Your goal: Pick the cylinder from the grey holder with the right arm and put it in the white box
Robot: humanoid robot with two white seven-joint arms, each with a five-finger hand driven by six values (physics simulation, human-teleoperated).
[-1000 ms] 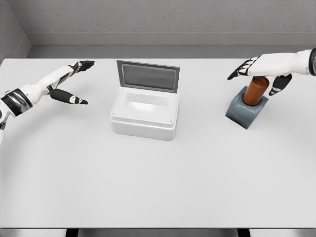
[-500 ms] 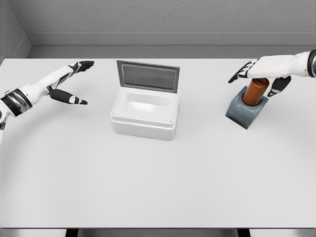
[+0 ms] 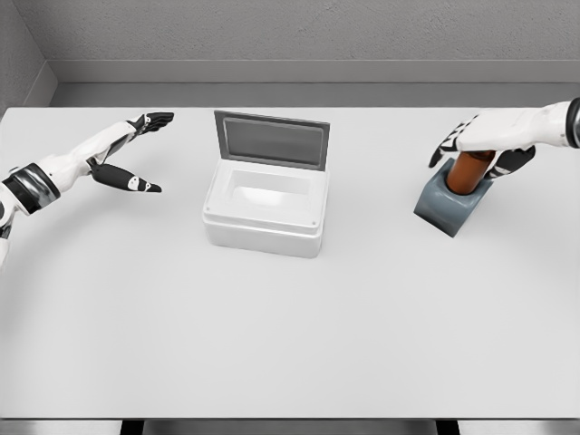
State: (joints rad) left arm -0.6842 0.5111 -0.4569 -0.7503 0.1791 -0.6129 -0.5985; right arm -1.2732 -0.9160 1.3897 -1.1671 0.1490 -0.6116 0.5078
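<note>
A brown cylinder [image 3: 469, 174] stands upright in the grey holder [image 3: 448, 208] at the table's right. My right hand [image 3: 478, 150] sits over the cylinder's top and hides it. Its fingers [image 3: 444, 145] bend down on the left side and the thumb [image 3: 513, 161] hangs on the right, both partly spread; I see no firm grasp. The white box [image 3: 263, 228] stands in the middle with its grey lid [image 3: 270, 140] raised at the back. My left hand [image 3: 134, 152] hovers open at the far left, away from everything.
The white table [image 3: 290, 344] ends at a grey wall behind and a front edge at the bottom. A wide stretch of bare tabletop lies between the holder and the box.
My right hand has shifted slightly right and lower onto the cylinder's top, and its fingers have curled down around it. The cylinder, holder, box and left arm have not moved.
</note>
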